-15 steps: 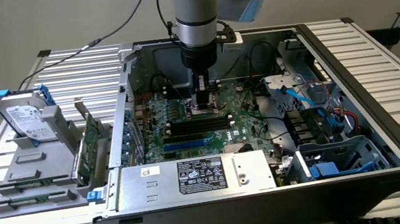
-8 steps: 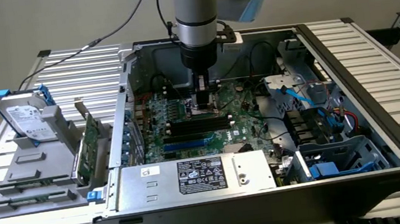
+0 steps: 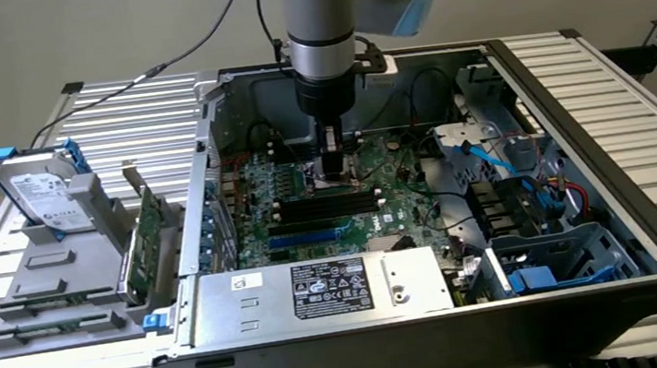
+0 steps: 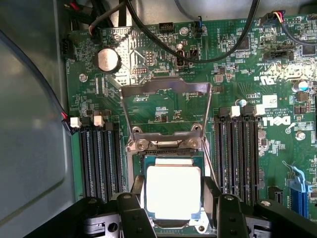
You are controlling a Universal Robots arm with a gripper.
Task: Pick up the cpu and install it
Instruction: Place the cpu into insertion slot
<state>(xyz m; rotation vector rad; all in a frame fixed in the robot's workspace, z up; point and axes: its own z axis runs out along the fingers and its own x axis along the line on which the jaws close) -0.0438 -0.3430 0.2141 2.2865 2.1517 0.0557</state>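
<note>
**Exterior view**
- Arm: the arm [image 3: 319, 46] is seen reaching straight down into the open computer case [image 3: 628, 205].
- Gripper: the gripper [image 3: 337, 166] is positioned low over the motherboard [image 3: 309, 233], near the middle of the case and just beside the black memory slots [image 3: 331, 207].
- Under the gripper: blocked from this angle, so the jaw state is not readable here.
- Case setting: the case is laid on a slatted metal table [image 3: 109, 107]. A power supply [image 3: 316, 292] with a black label is mounted along the case's near side.
- Outside the case: a hard drive [image 3: 44, 193] with blue brackets is stood upright in a grey holder [image 3: 62, 289] on the exterior view's left. It is well apart from the gripper, and a green card [image 3: 146, 237] is propped just beside it.

**Wrist view**
- Cpu: the cpu [image 4: 173, 191], silvery top plate up, is laid flat in the socket [image 4: 168, 148].
- Load frame: the metal load frame [image 4: 166, 89] is swung open, clear of the cpu.
- Gripper: the gripper [image 4: 173, 201] is spread wide. Its black fingers [image 4: 137, 210] are set against two opposite edges of the cpu, which is clamped between them.
- Seating: whether the cpu is fully down in the socket cannot be told.
- Board detail: memory slots are lined up on both sides of the socket. A coin battery [image 4: 108, 59] is seated further off, and black cables [image 4: 218, 54] are draped across the board beyond the load frame.
</note>
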